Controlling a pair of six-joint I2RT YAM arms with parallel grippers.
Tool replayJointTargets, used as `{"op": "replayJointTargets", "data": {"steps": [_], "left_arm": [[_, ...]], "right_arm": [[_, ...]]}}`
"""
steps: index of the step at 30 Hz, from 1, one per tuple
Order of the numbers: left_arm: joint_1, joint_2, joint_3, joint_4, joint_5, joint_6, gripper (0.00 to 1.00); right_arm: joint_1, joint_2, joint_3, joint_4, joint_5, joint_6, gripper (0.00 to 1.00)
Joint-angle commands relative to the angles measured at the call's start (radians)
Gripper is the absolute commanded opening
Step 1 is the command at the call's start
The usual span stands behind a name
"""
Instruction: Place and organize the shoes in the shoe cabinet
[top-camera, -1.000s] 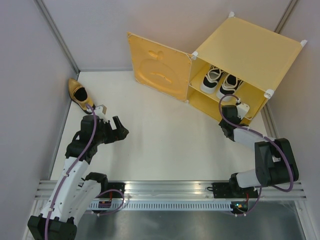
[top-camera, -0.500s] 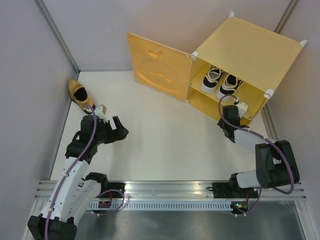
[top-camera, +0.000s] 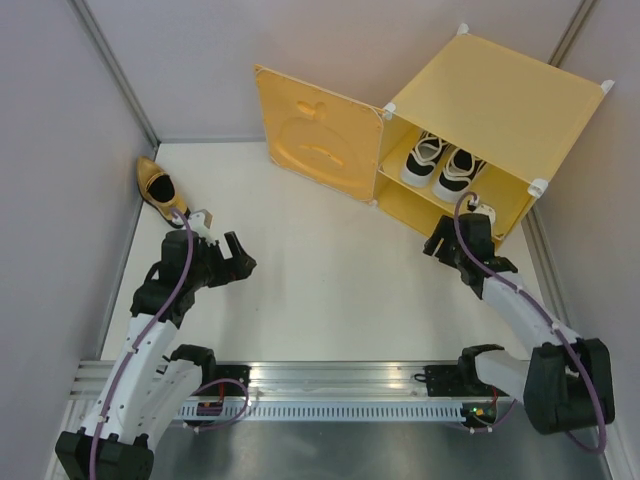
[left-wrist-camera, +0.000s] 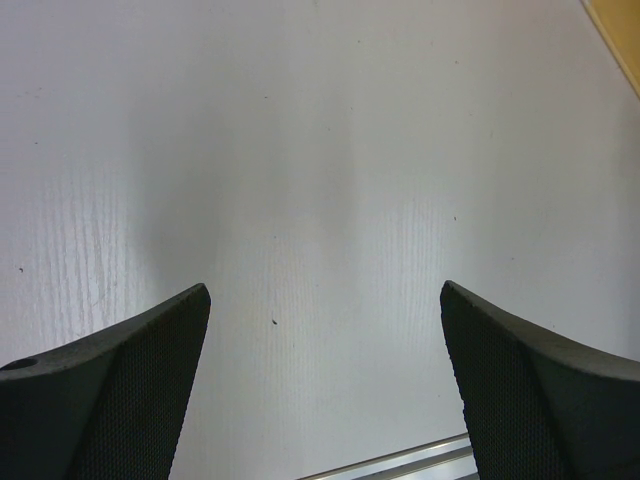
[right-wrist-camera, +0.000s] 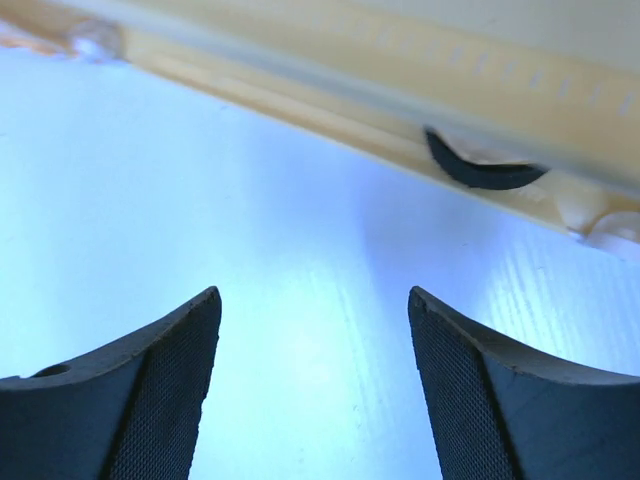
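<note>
My left gripper spread wide, empty; right gripper same. Gold loafer at 10 o'clock: probably light, stiff, slick. I'd pinch collar rim near heel.

In the top view, the left arm is leaning from its base toward 12 o'clock with its wrist bent. The left gripper is pointing toward about 3 o'clock and holding its two fingers wide apart with nothing between them. The right arm is lying stretched out toward 11 o'clock, and the right gripper is pointing toward about 9 o'clock, its fingers likewise spread and gripping nothing.
</note>
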Motion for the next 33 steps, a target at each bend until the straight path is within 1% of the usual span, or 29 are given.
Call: {"op": "replayJointTargets", "data": {"steps": [1,3,4,6,7,9,11,13,16,17,18,20,21,23,24,27,29,30,31,33], "left_arm": [[0.005,-0.001,-0.003,0.018,-0.017,0.017,0.99],[0.005,0.007,-0.001,0.018,-0.028,0.014,0.99],[0.005,0.018,0.000,0.015,-0.040,0.012,0.99],[0.005,0.033,0.006,0.012,-0.057,0.002,0.99],[0.005,0.039,0.013,0.010,-0.066,-0.003,0.99],[0.005,0.070,0.022,0.009,-0.103,-0.018,1.00],[0.005,0.110,0.048,0.010,-0.126,-0.032,1.00],[0.005,0.153,0.089,0.009,-0.178,-0.058,1.00],[0.007,0.264,0.164,0.010,-0.255,-0.097,1.00],[0.008,0.265,0.186,0.015,-0.281,-0.106,1.00],[0.011,0.310,0.206,0.024,-0.331,-0.118,1.00],[0.019,0.360,0.261,0.053,-0.379,-0.127,1.00],[0.031,0.408,0.273,0.094,-0.426,-0.135,1.00],[0.054,0.453,0.301,0.139,-0.462,-0.149,1.00],[0.086,0.504,0.306,0.188,-0.479,-0.155,1.00],[0.147,0.576,0.345,0.249,-0.494,-0.161,1.00],[0.166,0.660,0.387,0.289,-0.497,-0.158,1.00],[0.224,0.689,0.405,0.296,-0.494,-0.154,1.00],[0.240,0.755,0.448,0.299,-0.493,-0.150,1.00],[0.281,0.820,0.505,0.305,-0.480,-0.135,1.00]], "right_arm": [[-0.003,-0.137,0.033,-0.122,-0.193,-0.040,0.81],[-0.003,-0.230,0.035,-0.175,-0.274,-0.059,0.87],[-0.003,-0.263,0.038,-0.231,-0.292,-0.069,0.88],[-0.003,-0.335,0.061,-0.291,-0.339,-0.103,0.93],[-0.003,-0.355,0.070,-0.348,-0.356,-0.117,0.94],[-0.003,-0.405,0.102,-0.395,-0.419,-0.152,0.98],[-0.003,-0.433,0.128,-0.443,-0.468,-0.166,0.98],[-0.003,-0.473,0.151,-0.480,-0.540,-0.191,0.98],[-0.003,-0.536,0.171,-0.514,-0.571,-0.211,0.98],[-0.003,-0.548,0.176,-0.526,-0.569,-0.220,0.98],[-0.003,-0.565,0.180,-0.537,-0.565,-0.229,0.98],[-0.003,-0.615,0.184,-0.545,-0.580,-0.241,0.98],[-0.003,-0.631,0.179,-0.541,-0.588,-0.237,0.98],[-0.003,-0.677,0.170,-0.531,-0.595,-0.229,0.98],[-0.003,-0.688,0.168,-0.532,-0.596,-0.229,0.98],[-0.003,-0.731,0.171,-0.534,-0.599,-0.234,0.98],[-0.003,-0.743,0.173,-0.540,-0.600,-0.234,0.98],[-0.003,-0.752,0.173,-0.541,-0.600,-0.232,0.98],[-0.003,-0.757,0.168,-0.543,-0.600,-0.231,0.98],[-0.003,-0.762,0.164,-0.549,-0.603,-0.224,0.98]]}}
